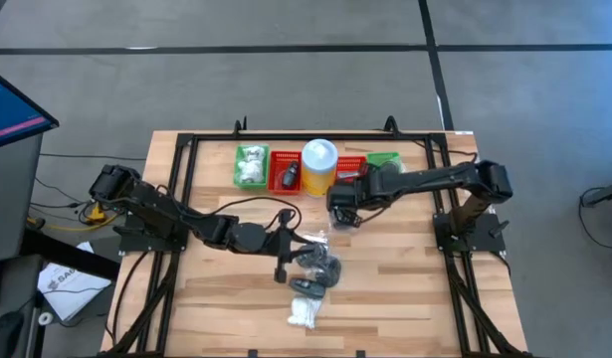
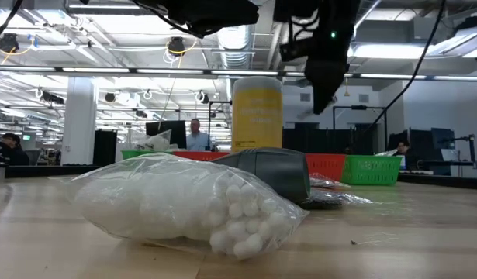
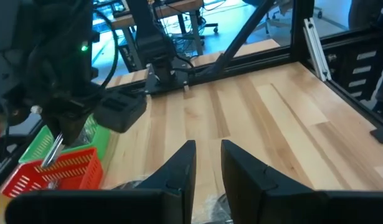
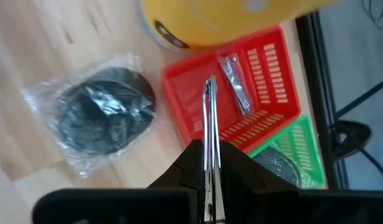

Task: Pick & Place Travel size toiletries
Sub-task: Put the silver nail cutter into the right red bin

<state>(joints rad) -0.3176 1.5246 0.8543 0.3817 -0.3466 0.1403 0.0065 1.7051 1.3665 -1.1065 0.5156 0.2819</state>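
Note:
My right gripper (image 4: 210,149) hovers over the red basket (image 4: 241,93) between the yellow canister (image 4: 216,18) and a green basket (image 4: 291,155), shut on a thin silvery piece (image 4: 210,112). A second silvery piece (image 4: 235,84) lies in that basket. A dark disc in a clear wrapper (image 4: 101,115) rests flat on the table beside it. My left gripper (image 3: 207,165) stands narrowly open mid-table with nothing between its fingers, just beyond the wrapped discs (image 1: 320,264), a black piece (image 1: 306,286) and a white fluffy bundle (image 1: 304,313). My right gripper pinches the thin silvery piece between its two fingers, edge-on to the wrist view. The fingers slant down from above. The piece's free end (image 4: 210,84) sticks out past the fingertips, clear above the red basket's floor.
Along the far edge stand a green basket (image 1: 251,164), a red basket (image 1: 284,171), the yellow canister (image 1: 318,164), the red basket (image 1: 351,164) and another green basket (image 1: 383,159). A black frame (image 1: 186,144) rims the table. Bare wood lies at the near right.

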